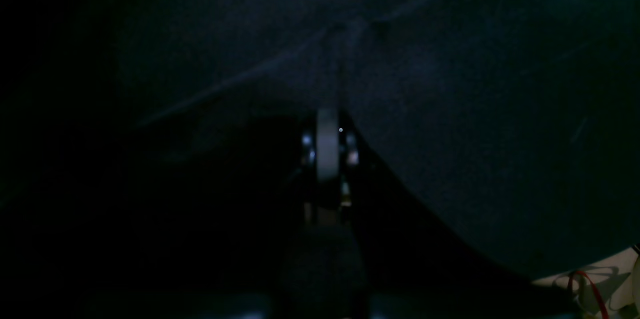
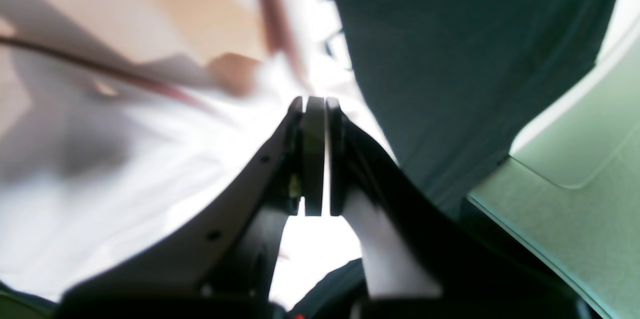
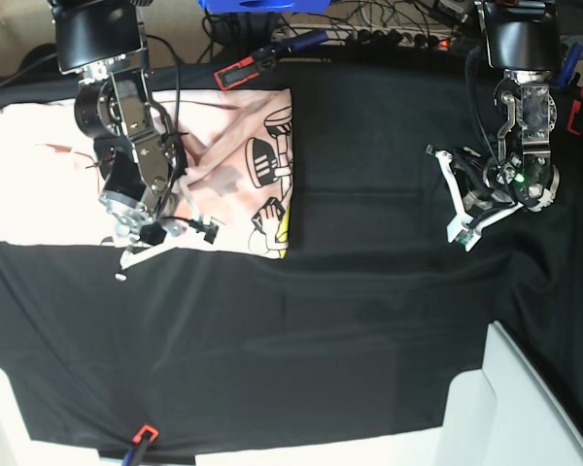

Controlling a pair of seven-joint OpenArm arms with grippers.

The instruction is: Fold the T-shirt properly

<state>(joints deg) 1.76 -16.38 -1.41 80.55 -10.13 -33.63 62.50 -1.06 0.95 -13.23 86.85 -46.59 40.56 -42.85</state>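
1. The T-shirt point(image 3: 49, 175) lies spread on the black cloth point(image 3: 369, 320) that covers the desk, at the far side under my right arm. Its plain pink side faces up over most of it; along the edge nearest the middle of the desk a strip is turned over, showing black-and-yellow cartoon figures.
2. My right hand point(image 3: 136, 254) sits low at the shirt's near edge. In the right wrist view point(image 2: 314, 154) its two jaws stand pressed together — I see only a thin bright line between the pads, and pale fabric blurred behind them. Whether any fabric is pinched there I cannot tell.
3. My left hand point(image 3: 457, 209) is well apart from the shirt, over bare black cloth on the other side of the desk. Its wrist view is very dark — the jaws point(image 1: 327, 144) show as closed together, with only dark cloth beyond them.
4. A red-and-black clamp point(image 3: 235, 73) lies near the shirt's far edge.
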